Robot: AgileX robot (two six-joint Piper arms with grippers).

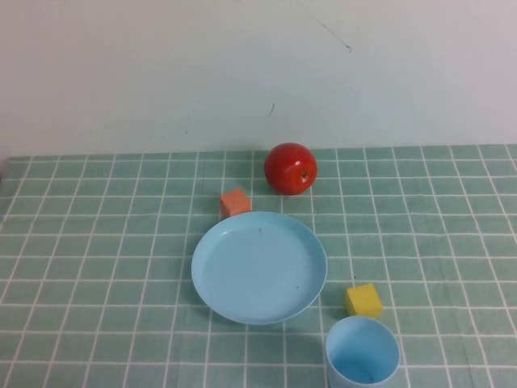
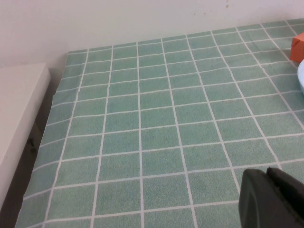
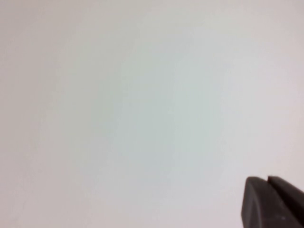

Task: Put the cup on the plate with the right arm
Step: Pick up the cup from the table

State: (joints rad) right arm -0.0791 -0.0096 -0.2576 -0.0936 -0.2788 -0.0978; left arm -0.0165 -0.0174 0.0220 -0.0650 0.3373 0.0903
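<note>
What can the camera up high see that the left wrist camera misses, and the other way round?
Only the high view shows the light blue cup standing upright near the table's front edge, the yellow block beside it, the red apple and the whole plate, which holds nothing. Neither arm appears there.

Only the left wrist view shows the left gripper, its tip over bare cloth, and a white surface beside the table.

Both share the green checked cloth, the orange block and the plate's edge. The right gripper appears only in its own camera, facing blank white.
</note>
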